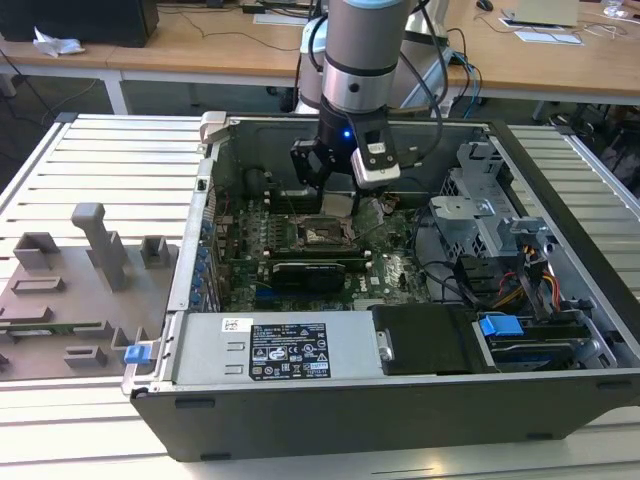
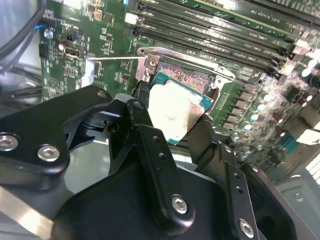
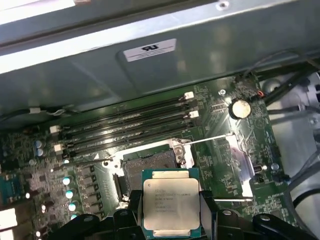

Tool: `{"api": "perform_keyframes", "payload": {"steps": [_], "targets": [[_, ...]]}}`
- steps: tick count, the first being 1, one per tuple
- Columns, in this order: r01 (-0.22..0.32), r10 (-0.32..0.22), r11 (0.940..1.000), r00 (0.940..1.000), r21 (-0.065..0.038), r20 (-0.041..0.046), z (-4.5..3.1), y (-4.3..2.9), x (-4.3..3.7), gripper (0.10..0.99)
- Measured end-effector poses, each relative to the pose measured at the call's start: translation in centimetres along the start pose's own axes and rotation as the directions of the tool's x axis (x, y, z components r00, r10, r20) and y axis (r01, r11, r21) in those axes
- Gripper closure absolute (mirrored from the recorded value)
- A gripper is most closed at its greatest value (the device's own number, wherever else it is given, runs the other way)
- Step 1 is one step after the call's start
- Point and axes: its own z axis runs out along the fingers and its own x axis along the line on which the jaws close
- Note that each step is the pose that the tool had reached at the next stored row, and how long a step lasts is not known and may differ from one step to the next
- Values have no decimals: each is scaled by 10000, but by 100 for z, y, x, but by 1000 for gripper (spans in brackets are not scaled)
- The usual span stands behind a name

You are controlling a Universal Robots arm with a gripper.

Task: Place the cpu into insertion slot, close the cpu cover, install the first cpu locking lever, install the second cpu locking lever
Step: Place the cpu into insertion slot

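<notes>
**First wrist view: cpu gripped, not yet seated**

First wrist view shows the gripper (image 3: 171, 215) clamped on the cpu (image 3: 170, 202), a finger on each side edge. It holds the chip close over the insertion slot (image 3: 149, 164), whose dark square lies bare. In the exterior view the gripper hangs low inside the computer case (image 1: 400, 420), over the motherboard (image 1: 395, 275).

None of the four steps is complete, since the chip is not in. The cpu cover (image 3: 183, 151) appears to stand tipped up at the socket's edge, though that is hard to make out. The thin locking levers (image 3: 212, 137) look swung away and unlatched.
</notes>
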Motion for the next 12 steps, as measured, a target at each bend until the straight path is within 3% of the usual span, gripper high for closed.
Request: {"api": "perform_keyframes", "payload": {"steps": [6, 7, 12], "targets": [[-1002, 1002, 9950, 9949, -14, 73, 6, 0, 0, 541], [-1459, 1459, 9893, 9892, -22, 107, 8, 0, 0, 541], [-2228, 2228, 9749, 9747, -38, 164, 12, -1, 0, 541]]}}
